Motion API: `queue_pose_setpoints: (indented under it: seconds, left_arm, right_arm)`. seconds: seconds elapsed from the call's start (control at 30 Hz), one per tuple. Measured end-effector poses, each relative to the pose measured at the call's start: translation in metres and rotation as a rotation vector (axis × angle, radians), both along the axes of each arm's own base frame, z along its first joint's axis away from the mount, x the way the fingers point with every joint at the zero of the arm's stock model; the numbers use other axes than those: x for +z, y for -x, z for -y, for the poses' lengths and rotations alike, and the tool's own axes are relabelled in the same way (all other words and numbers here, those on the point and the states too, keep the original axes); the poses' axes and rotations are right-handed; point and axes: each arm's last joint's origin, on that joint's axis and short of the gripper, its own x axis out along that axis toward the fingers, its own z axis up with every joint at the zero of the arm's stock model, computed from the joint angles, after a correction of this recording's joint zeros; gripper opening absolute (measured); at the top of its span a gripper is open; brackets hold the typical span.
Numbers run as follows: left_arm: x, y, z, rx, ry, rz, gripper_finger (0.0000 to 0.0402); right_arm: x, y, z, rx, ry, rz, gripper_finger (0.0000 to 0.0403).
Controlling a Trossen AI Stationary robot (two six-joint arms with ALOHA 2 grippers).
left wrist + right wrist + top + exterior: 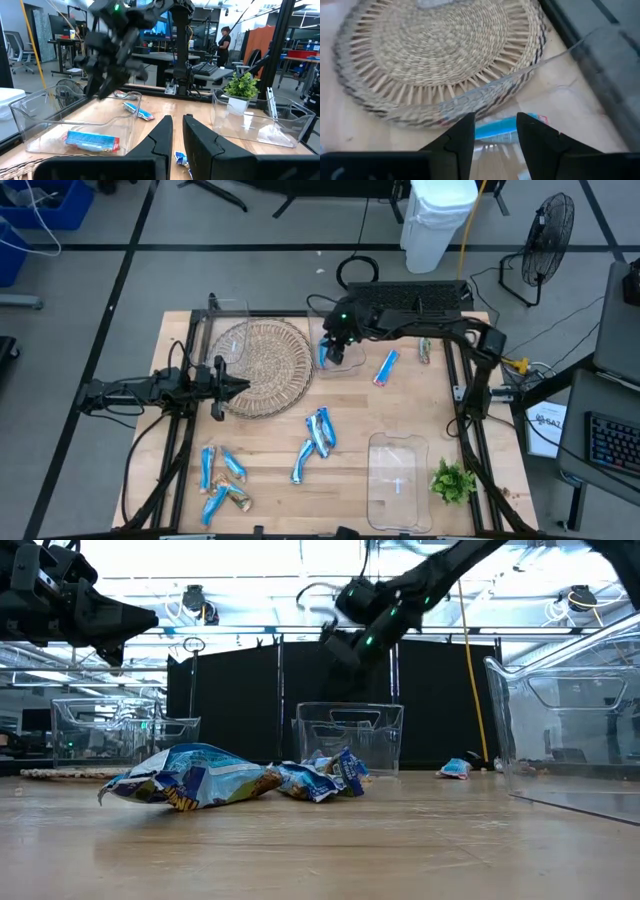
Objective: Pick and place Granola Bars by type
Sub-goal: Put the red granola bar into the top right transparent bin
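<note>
Your light wooden worktop (400, 405) carries a round woven straw mat (262, 365) and, beside it, a small clear plastic bin (75, 127). A blue-and-white wrapped granola bar with a red end (92, 141) lies flat in that bin. Its long axis runs along the bin floor, red end toward the bin's inner wall.

Your right gripper (495, 131) hangs just above the bar on a far-reaching arm, its fingers apart and nothing between them. Your left gripper (240, 387) waits level over the mat's near edge, fingers close together and empty.

Loose blue bars (318, 435) lie scattered mid-worktop. In the overhead view the right gripper hides most of the bin.
</note>
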Motion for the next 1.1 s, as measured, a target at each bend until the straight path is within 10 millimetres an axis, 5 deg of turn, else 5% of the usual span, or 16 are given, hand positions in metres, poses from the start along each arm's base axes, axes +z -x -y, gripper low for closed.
queue_pose_setpoints:
  seconds: [0.27, 0.4, 0.77, 0.93, 1.1]
  left_arm:
    - [0.0, 0.0, 0.0, 0.0, 0.0, 0.0, 0.0049]
    - [0.0, 0.0, 0.0, 0.0, 0.0, 0.0, 0.0049]
    - [0.0, 0.0, 0.0, 0.0, 0.0, 0.0, 0.0049]
    - [0.0, 0.0, 0.0, 0.0, 0.0, 0.0, 0.0049]
    - [0.0, 0.0, 0.0, 0.0, 0.0, 0.0, 0.0049]
  right_arm:
    - [0.069, 0.057, -0.02, -0.172, 0.117, -0.092, 0.0129]
    - [0.082, 0.083, -0.026, -0.347, 0.198, -0.182, 0.0128]
    - [0.027, 0.148, -0.021, -0.661, 0.073, -0.461, 0.0128]
    - [0.019, 0.186, -0.01, -0.861, -0.074, -0.663, 0.0128]
    - [0.009, 0.198, -0.001, -0.924, -0.163, -0.648, 0.0128]
